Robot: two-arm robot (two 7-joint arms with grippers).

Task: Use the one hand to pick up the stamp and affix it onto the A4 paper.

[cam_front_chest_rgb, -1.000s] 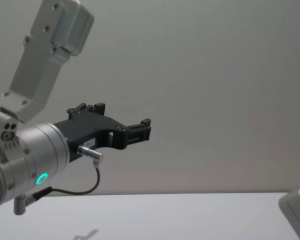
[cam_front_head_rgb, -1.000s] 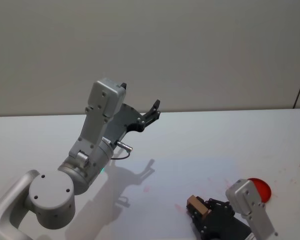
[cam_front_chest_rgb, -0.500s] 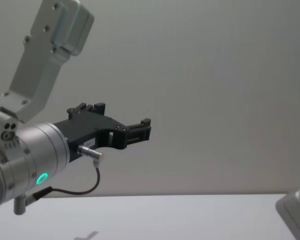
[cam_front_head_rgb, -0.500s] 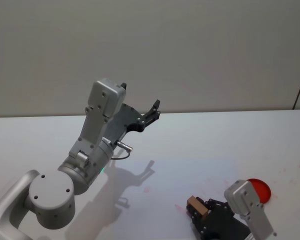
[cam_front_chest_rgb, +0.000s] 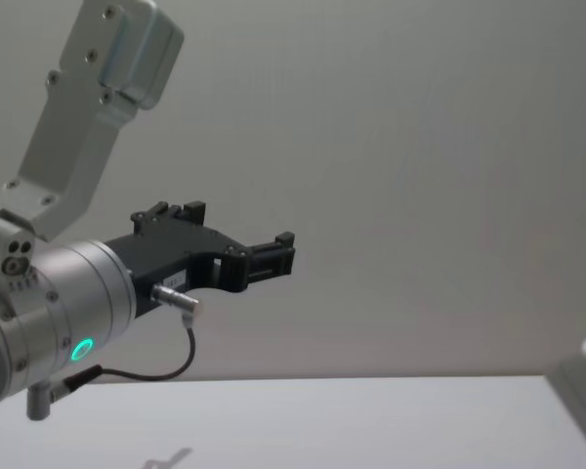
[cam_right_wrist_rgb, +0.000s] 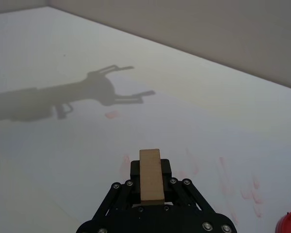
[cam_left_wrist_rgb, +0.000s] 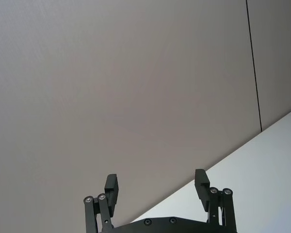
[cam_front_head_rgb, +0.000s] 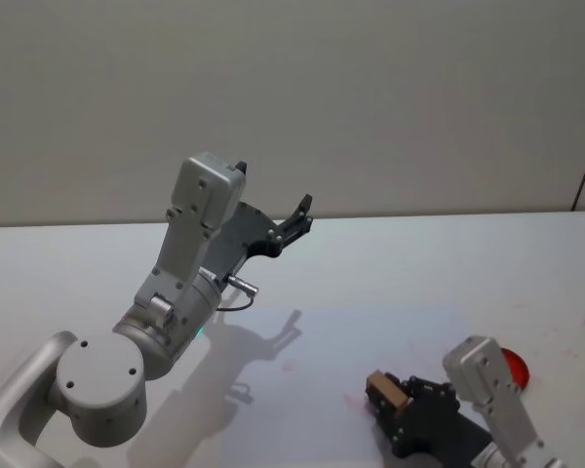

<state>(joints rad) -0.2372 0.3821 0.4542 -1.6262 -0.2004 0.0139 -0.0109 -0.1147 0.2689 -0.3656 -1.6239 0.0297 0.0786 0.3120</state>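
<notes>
The stamp, a small tan wooden block, sits between the black jaws of my right gripper, which is shut on it low over the table at the front right. From the right wrist, the stamp points forward out of the gripper over the A4 paper. The paper lies flat, pale on the white table, and carries faint red marks. I cannot tell whether the stamp touches it. My left gripper is open and raised high at the left, empty.
A red round ink pad lies on the table at the right, partly behind my right wrist housing. The left arm's big grey joints fill the front left. The white table ends at a plain wall.
My right wrist housing has shifted a little to the right and now covers more of the red pad. The stamp stays gripped. The left arm has not moved.
</notes>
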